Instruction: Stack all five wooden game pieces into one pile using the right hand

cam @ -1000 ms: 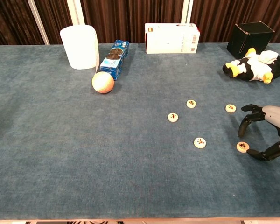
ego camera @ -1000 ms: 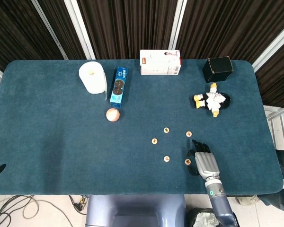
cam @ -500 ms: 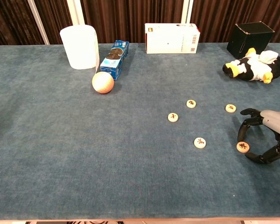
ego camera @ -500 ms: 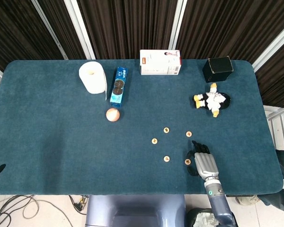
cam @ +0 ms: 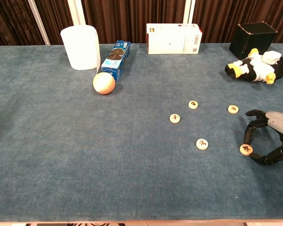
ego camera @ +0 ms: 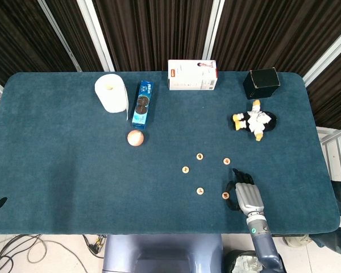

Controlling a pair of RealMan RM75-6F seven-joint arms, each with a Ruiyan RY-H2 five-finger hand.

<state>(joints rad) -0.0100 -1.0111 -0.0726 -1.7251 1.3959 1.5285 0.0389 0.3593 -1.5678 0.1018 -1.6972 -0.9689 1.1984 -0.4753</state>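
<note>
— The fingers (cam: 251, 128) of the right hand (cam: 269, 139) are curled in an arc over the nearest wooden piece (cam: 245, 149), which is flanked by a fingertip above and the thumb below. Whether the piece is actually pinched or only touched cannot be told; it looks to be lying on the table (cam: 85, 155) by the fingertips.

— And from the head camera, the same hand (ego camera: 245, 196) is seen at the near right edge, palm down, with that piece (ego camera: 225, 195) just at its left side.

— Five pieces are counted, none stacked. A second one (cam: 202, 144) is found to the left of the hand, a third (cam: 175, 118) further left and back, a fourth (cam: 193, 104) behind that, and a fifth (cam: 233, 109) just beyond the fingertips.

— All are kept apart from each other, laid flat on the blue cloth.

— At the back, a paper roll (cam: 80, 48), a blue cookie pack (cam: 116, 60) and a white box (cam: 173, 38) are lined up, with a black box (cam: 252, 39) at the right. A ball (cam: 104, 83) is set near the cookie pack, and a plush penguin (cam: 257, 68) is laid beside the black box.

— Of the left hand, only a fingertip is shown, at the left edge of the head view.
</note>
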